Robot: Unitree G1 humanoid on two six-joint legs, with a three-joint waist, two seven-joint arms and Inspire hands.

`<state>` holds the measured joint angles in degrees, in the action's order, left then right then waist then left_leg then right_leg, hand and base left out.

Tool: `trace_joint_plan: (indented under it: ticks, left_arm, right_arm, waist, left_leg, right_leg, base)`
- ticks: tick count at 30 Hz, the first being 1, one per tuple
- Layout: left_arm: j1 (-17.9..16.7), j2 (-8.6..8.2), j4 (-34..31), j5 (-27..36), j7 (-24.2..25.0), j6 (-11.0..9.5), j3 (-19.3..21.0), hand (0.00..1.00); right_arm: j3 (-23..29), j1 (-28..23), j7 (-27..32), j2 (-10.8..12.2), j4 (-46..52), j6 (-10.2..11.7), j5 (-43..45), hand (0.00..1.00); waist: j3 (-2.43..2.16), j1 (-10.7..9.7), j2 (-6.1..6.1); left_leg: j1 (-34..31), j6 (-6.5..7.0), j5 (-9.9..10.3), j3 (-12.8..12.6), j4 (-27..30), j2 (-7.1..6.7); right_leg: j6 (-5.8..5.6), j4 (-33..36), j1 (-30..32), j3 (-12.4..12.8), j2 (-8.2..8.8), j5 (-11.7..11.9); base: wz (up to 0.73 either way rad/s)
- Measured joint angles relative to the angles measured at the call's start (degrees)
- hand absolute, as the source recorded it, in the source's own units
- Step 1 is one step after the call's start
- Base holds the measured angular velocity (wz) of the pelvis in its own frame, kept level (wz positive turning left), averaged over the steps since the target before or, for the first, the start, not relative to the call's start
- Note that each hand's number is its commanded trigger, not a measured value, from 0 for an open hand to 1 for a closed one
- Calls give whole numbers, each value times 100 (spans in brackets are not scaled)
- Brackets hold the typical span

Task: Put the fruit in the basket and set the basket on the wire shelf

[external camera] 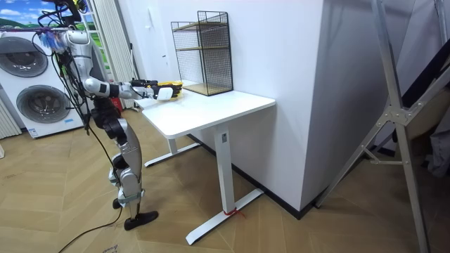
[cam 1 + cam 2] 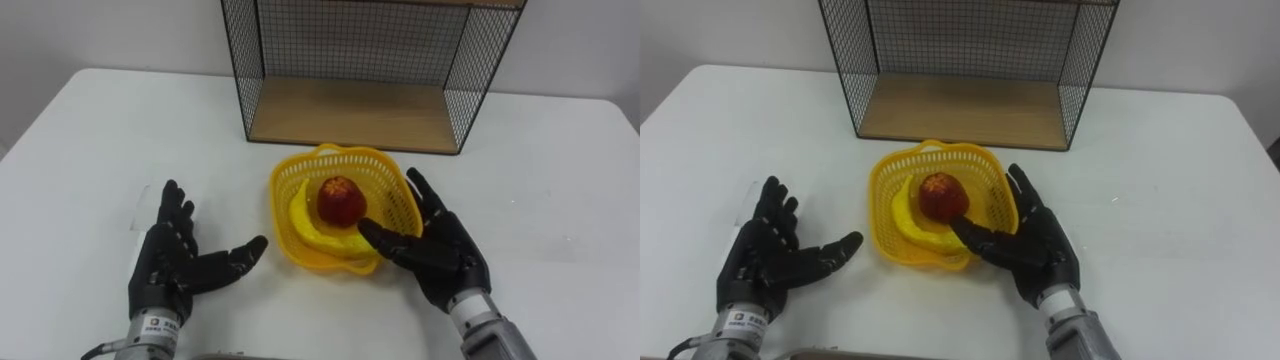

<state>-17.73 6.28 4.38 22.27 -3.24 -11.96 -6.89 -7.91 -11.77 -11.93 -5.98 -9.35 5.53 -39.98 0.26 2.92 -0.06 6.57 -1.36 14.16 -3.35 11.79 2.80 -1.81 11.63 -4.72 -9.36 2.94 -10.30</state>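
Note:
A yellow plastic basket [image 2: 385, 172] [image 2: 885, 180] stands on the white table [image 2: 90, 130] in front of the wire shelf [image 2: 350, 110] [image 2: 960, 105]. In it lie a red apple [image 2: 340, 199] [image 2: 942, 194] and a banana [image 2: 310, 228] [image 2: 910, 225]. My right hand [image 2: 440, 250] [image 2: 1035, 245] is open against the basket's right side, its thumb at the front rim. My left hand [image 2: 170, 255] [image 2: 765, 255] lies open on the table to the basket's left, apart from it. In the room view I stand at the table's end with both arms out toward the basket [image 1: 171, 87].
The wire shelf [image 1: 204, 53] has black mesh walls and a wooden floor, open toward me. The table [image 1: 211, 109] stands against a white wall. Washing machines [image 1: 35, 77] stand behind me in the room view.

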Motion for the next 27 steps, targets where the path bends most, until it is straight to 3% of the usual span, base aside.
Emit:
trace_joint_plan:
  ticks: [11,19,21,23,25,27]
  left_arm:
    - [7,16,-75,14,0,33,-95,0]
    - [233,-37,-96,-49,220,83,-753,0]
    - [298,-39,-95,-53,220,82,-765,0]
    - [336,-39,-94,-47,219,82,-805,0]
    - [452,-42,-94,-48,219,82,-882,0]
    - [478,-47,-94,-49,219,82,-924,0]
  right_arm:
    - [-329,55,-5,-11,2,20,4,0]
    - [-390,56,66,12,0,262,210,0]
    - [-395,58,75,14,0,320,190,0]
    - [-411,58,113,17,0,341,173,0]
    - [-423,58,148,27,0,390,168,0]
    - [-424,58,157,31,0,392,166,0]
  waist:
    - [-6,-109,-22]
    - [10,-227,-34]
    - [47,-255,-34]
    - [56,-266,-43]
    - [111,-277,-87]
    - [123,-278,-99]
  left_leg:
    - [-23,1,-2,0,8,-1]
    - [-86,1,-2,-32,55,7]
    - [-92,1,-1,-95,87,18]
    - [-97,1,-1,-147,87,28]
    - [-109,1,-1,-190,94,45]
    - [-143,0,0,-204,96,49]
  right_leg:
    - [0,-5,1,-7,-3,0]
    - [8,26,93,18,-9,8]
    - [13,39,113,67,-16,17]
    - [14,85,155,102,-20,20]
    - [23,106,186,123,-33,25]
    - [30,106,204,127,-36,31]
  base:
    - [0]
    - [-1]
    - [-13]
    - [-13]
    - [-6]
    - [-4]
